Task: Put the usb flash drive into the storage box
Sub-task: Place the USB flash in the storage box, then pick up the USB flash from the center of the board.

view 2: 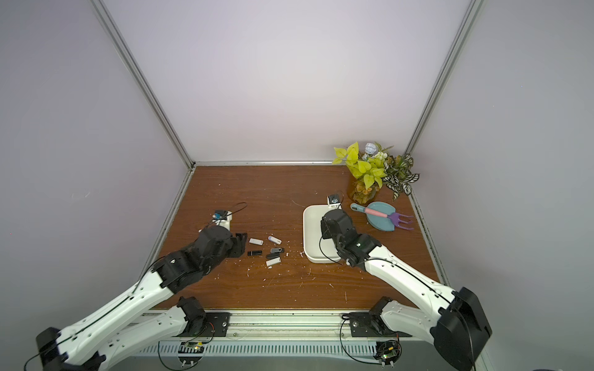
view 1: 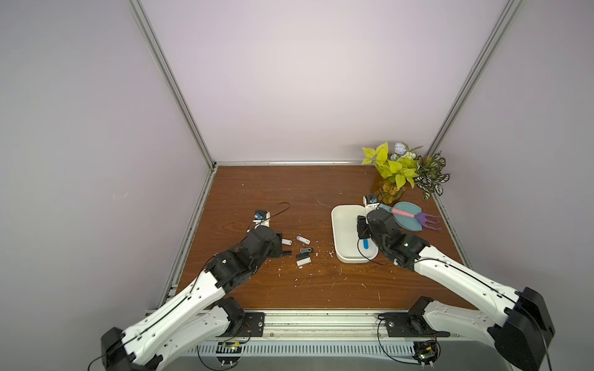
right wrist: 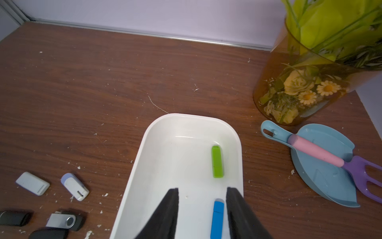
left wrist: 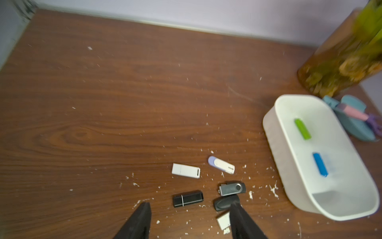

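The storage box [right wrist: 192, 115], white, shallow and round-cornered, sits towards the right edge of the bench [left wrist: 103, 103]. A blue flash drive [right wrist: 217, 219] and a green flash drive [right wrist: 217, 161] lie inside. The right hand [right wrist: 203, 190] hangs wide over the blue one, not gripping it. The left hand [left wrist: 190, 204] stands wide over loose drives [left wrist: 186, 170] mid-bench. In both top views the right arm [view 1: 450, 266] hides the green flash drive.

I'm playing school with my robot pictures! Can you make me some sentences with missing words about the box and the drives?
The storage box holds ___ flash drives. One is the blue drive; the other is ___. The purple fork has a ___ handle. The right gripper hangs over the box with its jaws ___.
Missing words: two, green, pink, open.
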